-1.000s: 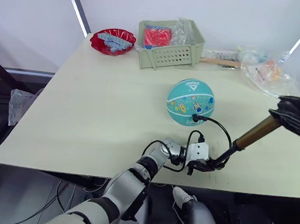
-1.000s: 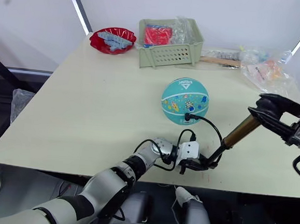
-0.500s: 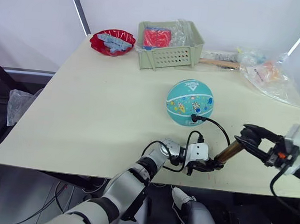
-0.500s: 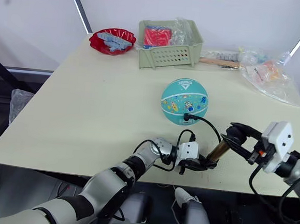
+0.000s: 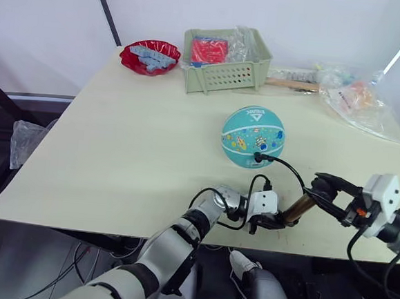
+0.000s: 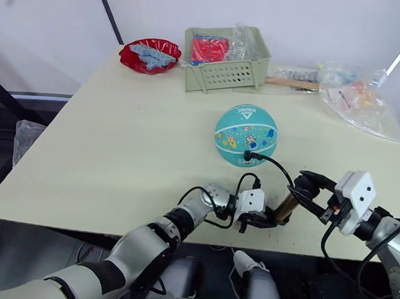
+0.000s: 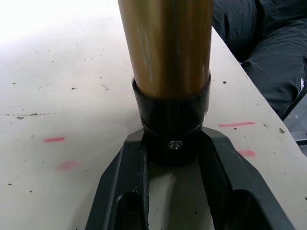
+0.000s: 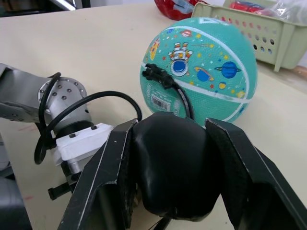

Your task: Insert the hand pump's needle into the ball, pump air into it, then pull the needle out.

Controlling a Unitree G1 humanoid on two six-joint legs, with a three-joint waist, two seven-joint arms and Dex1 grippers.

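Needle (image 8: 154, 73) seated in ball (image 5: 253, 136), pumping underway.
Left gripper (image 5: 272, 222) clamping hand pump (image 5: 293, 211) base, right gripper (image 5: 324, 189) clenched on handle; extraction pending.

Left arm: silver-grey segments with black joint bands, looped black cables and a white wrist block; black two-fingered left end effector (image 5: 272, 224). Right end effector (image 6: 306, 189): black fingers, white wrist housing, black cable.

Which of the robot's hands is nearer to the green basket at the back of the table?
Left, narrowly. The left hand clamps the pump's black base at the near table edge; the right hand grips the pump's handle, further right of the green basket.
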